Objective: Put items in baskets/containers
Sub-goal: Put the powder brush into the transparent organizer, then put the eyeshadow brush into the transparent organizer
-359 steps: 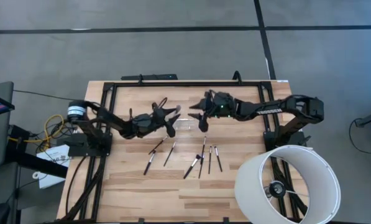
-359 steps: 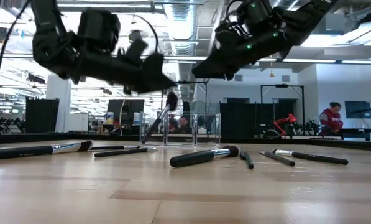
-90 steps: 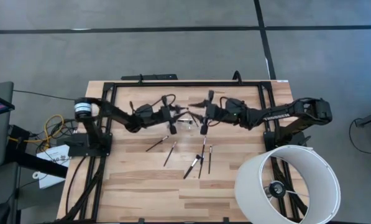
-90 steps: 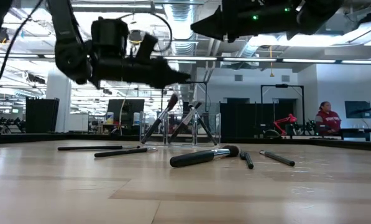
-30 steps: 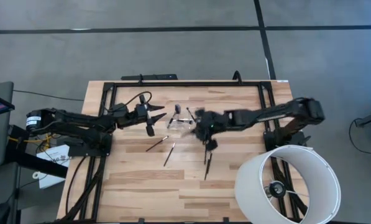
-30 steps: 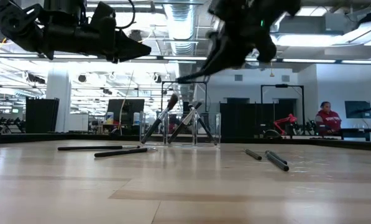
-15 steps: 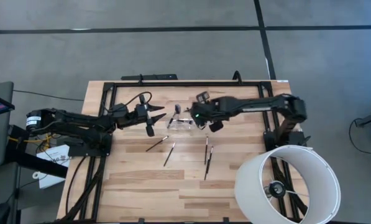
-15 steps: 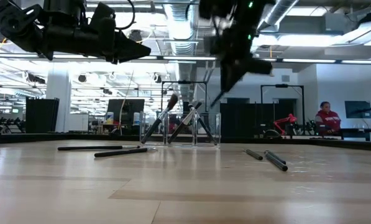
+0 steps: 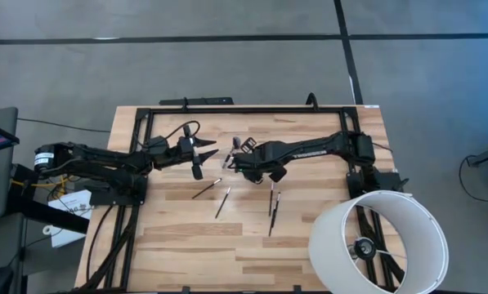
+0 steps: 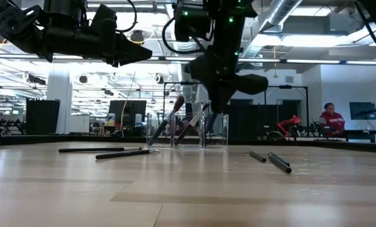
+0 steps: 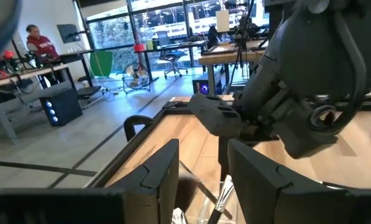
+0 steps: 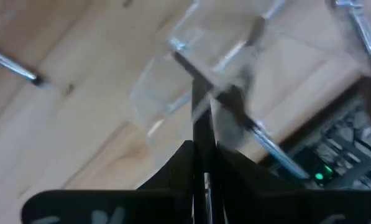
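Observation:
The clear plastic cup (image 10: 189, 131) stands at the table's middle, far of centre, with several brushes (image 10: 167, 122) leaning in it; it also shows in the right wrist view (image 12: 197, 56). My right gripper (image 9: 239, 160) hangs right above the cup (image 9: 240, 155), shut on a thin dark brush (image 12: 200, 124). My left gripper (image 9: 201, 155) is open and empty, high above the table to the cup's left, and shows in the low view (image 10: 134, 53) too. Two brushes (image 9: 213, 196) lie on the wood near the cup's left, and two more brushes (image 9: 272, 202) lie on its near right. My right gripper pinches the brush's handle (image 12: 201, 146) between its two fingers. The fingers come from above, slanting down, and the brush runs on along them toward the cup's mouth. The brush is clear of the table; whether its far end touches the cup, I cannot tell.
A large white lamp shade (image 9: 378, 241) stands at the near right corner. A black frame rail (image 9: 244, 109) runs along the table's far edge and down both sides. Bare wood lies toward the near edge (image 9: 219, 257). A person sits far off in the room (image 10: 331, 121).
My right gripper has carried a brush from above the loose brushes on the near right toward the far left, to right above the cup, and has come lower. The brush has tipped from slanting to steeply downward.

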Tool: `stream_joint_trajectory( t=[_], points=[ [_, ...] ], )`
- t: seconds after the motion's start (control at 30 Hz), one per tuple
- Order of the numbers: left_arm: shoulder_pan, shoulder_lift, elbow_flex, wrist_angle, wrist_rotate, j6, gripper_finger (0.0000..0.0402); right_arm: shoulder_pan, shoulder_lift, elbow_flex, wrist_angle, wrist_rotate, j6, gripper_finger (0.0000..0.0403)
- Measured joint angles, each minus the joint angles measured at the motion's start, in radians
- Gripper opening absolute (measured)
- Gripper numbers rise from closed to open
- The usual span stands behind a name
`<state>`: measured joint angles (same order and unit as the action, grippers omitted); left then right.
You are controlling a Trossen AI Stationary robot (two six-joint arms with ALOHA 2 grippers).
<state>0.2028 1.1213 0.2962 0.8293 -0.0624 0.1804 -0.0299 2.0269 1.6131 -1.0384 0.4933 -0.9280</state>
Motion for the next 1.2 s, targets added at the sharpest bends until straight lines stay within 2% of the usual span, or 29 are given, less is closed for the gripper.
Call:
stream_joint_trajectory(
  t=[0.13,0.33,0.53,0.67,0.73,0.83,0.9,0.97,1.1,1.2],
  points=[
    [0.0,0.0,0.0,-0.003,0.001,-0.006,0.0136,-0.012,0.018,0.002,0.015,0.004,-0.005,0.0079],
    [-0.001,0.0,0.001,-0.019,0.007,-0.007,0.0136,-0.009,0.022,0.004,0.02,0.009,0.097,0.0115],
    [-0.001,0.0,0.001,-0.037,0.008,-0.087,0.0136,0.03,-0.047,0.003,-0.019,0.007,0.185,0.0149],
    [-0.01,0.0,0.001,-0.102,0.024,-0.154,0.0136,0.086,-0.133,0.003,0.02,-0.005,0.209,0.0162],
    [-0.035,0.0,0.001,-0.158,0.04,-0.178,0.0136,0.101,-0.18,0.003,0.036,-0.07,0.255,0.0165],
    [-0.109,0.0,0.0,-0.258,0.031,-0.246,0.0136,0.083,-0.253,-0.017,0.115,-0.323,0.352,0.0165],
    [-0.181,0.0,-0.018,-0.273,-0.036,-0.287,0.0136,0.054,-0.297,-0.06,0.21,-0.527,0.415,0.0161],
    [-0.267,-0.001,-0.051,-0.276,-0.144,-0.308,0.0136,0.029,-0.323,-0.121,0.309,-0.658,0.432,0.0157],
    [-0.418,0.0,-0.12,-0.276,-0.405,-0.399,0.0136,0.004,-0.333,-0.247,0.477,-0.682,0.463,0.0153],
    [-0.485,0.0,-0.162,-0.277,-0.498,-0.493,0.0136,0.012,-0.32,-0.335,0.652,-0.704,0.518,0.0153]
  ],
)
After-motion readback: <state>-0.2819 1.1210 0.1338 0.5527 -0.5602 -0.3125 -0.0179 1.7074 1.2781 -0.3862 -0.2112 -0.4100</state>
